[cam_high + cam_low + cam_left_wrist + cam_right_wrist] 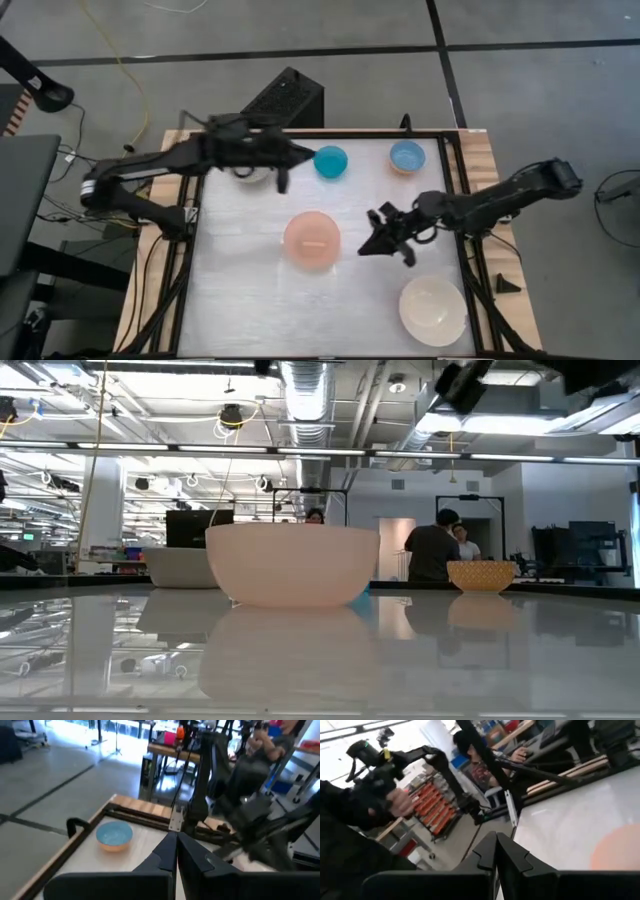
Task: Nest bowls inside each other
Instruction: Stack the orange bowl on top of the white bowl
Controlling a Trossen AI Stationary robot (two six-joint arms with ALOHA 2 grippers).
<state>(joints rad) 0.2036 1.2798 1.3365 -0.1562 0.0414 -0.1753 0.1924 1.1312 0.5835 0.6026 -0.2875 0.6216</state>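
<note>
Five bowls stand apart on their bases on the white table top. The pale pink bowl (312, 240) (292, 565) is at the middle, the white bowl (433, 310) near the front right, and the teal bowl (330, 161) and the light blue bowl (407, 156) (114, 835) along the far edge. The grey-beige bowl (255, 177) (185, 567) is partly hidden under my left arm. My left gripper (305, 155) (176, 840) is shut, raised high beside the teal bowl. My right gripper (372, 245) (496, 840) is shut, in the air right of the pink bowl.
A black frame (455, 200) with wooden borders rims the table top. A black box (285, 100) stands behind the far edge. People stand in the room beyond the table (440, 545). Bare table lies at the front left (250, 310).
</note>
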